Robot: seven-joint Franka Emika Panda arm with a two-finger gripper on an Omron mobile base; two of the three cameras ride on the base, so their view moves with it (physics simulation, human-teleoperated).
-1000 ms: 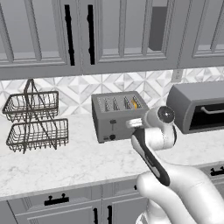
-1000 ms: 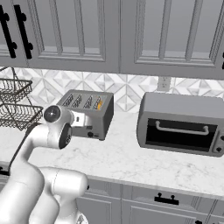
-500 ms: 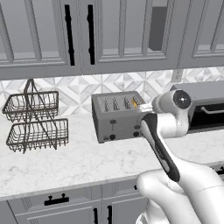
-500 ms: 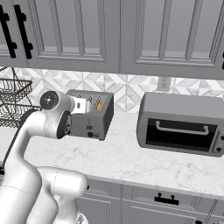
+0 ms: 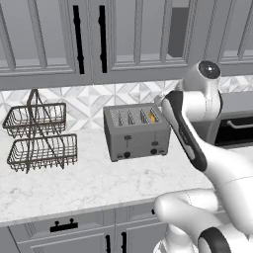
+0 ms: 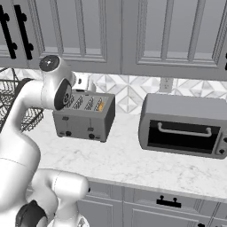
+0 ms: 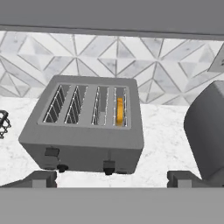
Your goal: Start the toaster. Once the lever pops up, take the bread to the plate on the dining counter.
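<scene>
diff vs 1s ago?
The arm lifted: its wrist went from in front of the toaster to above its right end. Nothing grasped or released; fingers open. Toaster, bread in its slot, wire basket rack and toaster oven unchanged.

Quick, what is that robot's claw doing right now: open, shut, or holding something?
Gripper: open, holding nothing, poised above the toaster.

The arm was glossy white, built of thick rounded segments that swelled into bulbous joints. A long dark grey strip ran down the side of one link. The uppermost joint ended in a round dark cap with a small pale centre. Another dark band wrapped the lowest joint.
</scene>
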